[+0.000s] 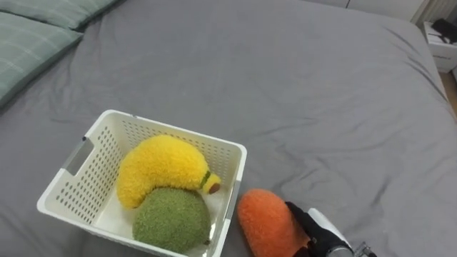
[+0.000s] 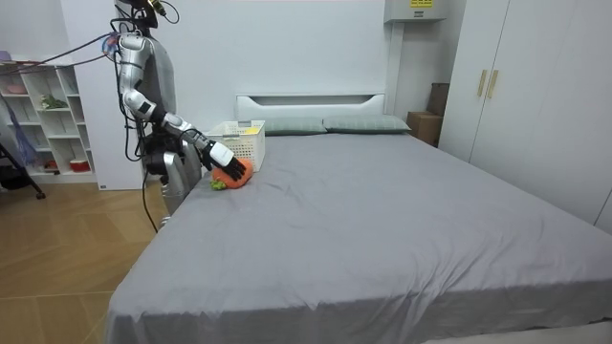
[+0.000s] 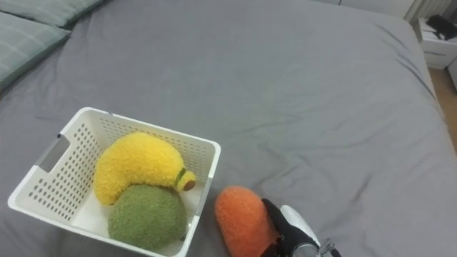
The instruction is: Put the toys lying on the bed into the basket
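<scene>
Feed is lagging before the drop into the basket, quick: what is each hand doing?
Right hand: open at the orange plush toy, beside the white basket.
Left hand: cannot be told.

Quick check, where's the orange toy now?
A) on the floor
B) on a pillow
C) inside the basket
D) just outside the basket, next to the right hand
D: the orange toy is beside the basket, outside its wall, with the right hand open next to it; the yellow toy and green toy are the ones inside.
</scene>
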`<state>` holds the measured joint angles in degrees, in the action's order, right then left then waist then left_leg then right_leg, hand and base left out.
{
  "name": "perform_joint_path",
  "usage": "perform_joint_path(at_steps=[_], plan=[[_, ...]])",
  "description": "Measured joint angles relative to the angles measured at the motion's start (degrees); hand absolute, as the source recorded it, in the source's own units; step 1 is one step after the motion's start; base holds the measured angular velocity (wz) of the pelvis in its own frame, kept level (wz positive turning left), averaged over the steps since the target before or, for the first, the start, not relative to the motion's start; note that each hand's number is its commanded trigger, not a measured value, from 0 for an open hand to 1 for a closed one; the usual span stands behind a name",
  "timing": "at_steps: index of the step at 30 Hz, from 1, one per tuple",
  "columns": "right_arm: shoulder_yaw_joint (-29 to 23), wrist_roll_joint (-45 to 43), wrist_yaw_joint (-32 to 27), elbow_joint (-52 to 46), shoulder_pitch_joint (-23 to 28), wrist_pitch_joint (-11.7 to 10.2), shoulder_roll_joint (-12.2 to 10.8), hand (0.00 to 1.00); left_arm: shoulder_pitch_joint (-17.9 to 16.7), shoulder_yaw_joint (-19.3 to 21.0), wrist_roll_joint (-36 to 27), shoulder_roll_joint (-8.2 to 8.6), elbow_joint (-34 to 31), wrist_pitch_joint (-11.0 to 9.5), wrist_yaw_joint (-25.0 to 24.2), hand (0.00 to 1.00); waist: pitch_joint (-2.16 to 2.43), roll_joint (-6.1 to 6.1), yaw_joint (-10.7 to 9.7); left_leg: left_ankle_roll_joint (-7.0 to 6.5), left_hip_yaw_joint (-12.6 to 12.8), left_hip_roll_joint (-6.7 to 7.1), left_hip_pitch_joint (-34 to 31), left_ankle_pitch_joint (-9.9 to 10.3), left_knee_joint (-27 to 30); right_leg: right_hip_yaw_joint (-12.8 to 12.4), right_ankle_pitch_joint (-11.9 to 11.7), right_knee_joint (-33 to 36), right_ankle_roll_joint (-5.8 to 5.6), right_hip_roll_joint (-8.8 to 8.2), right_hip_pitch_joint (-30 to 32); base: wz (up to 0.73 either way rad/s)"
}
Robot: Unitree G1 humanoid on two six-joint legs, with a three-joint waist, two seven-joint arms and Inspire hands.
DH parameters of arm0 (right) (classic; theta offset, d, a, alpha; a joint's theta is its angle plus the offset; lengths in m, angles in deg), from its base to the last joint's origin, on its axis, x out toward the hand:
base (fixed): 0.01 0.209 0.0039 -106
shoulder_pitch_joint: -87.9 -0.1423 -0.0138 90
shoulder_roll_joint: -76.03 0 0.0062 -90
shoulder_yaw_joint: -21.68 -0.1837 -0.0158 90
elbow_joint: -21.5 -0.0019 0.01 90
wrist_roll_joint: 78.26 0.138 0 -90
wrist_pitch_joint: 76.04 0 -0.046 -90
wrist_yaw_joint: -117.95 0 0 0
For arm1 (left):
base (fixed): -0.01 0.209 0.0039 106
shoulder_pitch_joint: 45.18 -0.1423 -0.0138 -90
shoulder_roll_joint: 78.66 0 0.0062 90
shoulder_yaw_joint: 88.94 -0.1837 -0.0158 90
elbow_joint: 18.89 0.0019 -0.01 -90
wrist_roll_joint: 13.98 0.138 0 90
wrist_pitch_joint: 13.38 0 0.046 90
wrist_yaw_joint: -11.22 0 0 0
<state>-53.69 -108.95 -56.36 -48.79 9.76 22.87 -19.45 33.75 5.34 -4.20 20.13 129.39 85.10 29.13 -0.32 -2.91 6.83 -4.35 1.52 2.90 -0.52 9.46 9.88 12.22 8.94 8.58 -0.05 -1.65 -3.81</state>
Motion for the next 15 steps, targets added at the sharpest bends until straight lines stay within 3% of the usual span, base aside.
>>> perform_joint_path(at_steps=[6,9,10,11,12,15], plan=[[-0.1,0.68,-3.94,2.21,-0.52,-0.04,0.01,0.0,-1.37,-0.13,-0.06,0.02,-2.34,-0.02,0.19,0.0,0.0,0.24,0.74,0.05,-0.67,0.09,-0.32,-0.02,0.22,0.84,0.0,0.0,-0.01,-0.13,-0.02,0.06],[-0.11,1.46,-6.75,3.58,-0.63,-0.18,-0.16,0.59,-1.58,-0.12,-0.02,0.01,-2.31,-0.09,0.49,0.0,0.0,0.34,1.29,0.07,-1.06,0.16,-0.32,-0.06,0.25,1.37,0.0,0.01,-0.01,-0.18,-0.16,0.06],[-0.11,1.7,-7.2,4.16,-0.82,-0.23,-0.25,0.63,-1.74,-0.1,0.0,0.0,-2.31,-0.12,0.53,0.0,0.01,0.36,1.32,0.07,-1.11,0.17,-0.33,-0.06,0.27,1.37,0.0,0.01,-0.01,-0.18,-0.19,0.05],[-0.17,2.2,-7.92,5.24,-1.3,-0.24,-0.48,0.91,-2.17,-0.08,0.05,-0.02,-2.31,-0.14,0.55,0.0,-0.01,0.42,1.34,0.07,-1.19,0.19,-0.35,-0.06,0.33,1.51,0.0,0.01,-0.01,-0.19,-0.22,0.0],[-0.17,3.08,-8.82,6.66,-2.05,-0.34,-0.76,1.0,-2.68,-0.08,0.31,-0.02,-2.3,-0.14,0.55,0.0,-0.02,0.47,1.34,0.07,-1.19,0.19,-0.36,-0.06,0.37,1.81,0.0,0.03,-0.01,-0.22,-0.24,0.0],[-0.35,4.72,-10.98,9.42,-3.79,-0.56,-1.21,1.0,-3.91,-0.04,2.78,0.0,-2.22,-0.03,0.34,0.0,-0.06,0.56,1.43,0.07,-1.3,0.22,-0.36,-0.06,0.55,2.1,0.0,0.04,-0.01,-0.26,-0.39,0.01]])
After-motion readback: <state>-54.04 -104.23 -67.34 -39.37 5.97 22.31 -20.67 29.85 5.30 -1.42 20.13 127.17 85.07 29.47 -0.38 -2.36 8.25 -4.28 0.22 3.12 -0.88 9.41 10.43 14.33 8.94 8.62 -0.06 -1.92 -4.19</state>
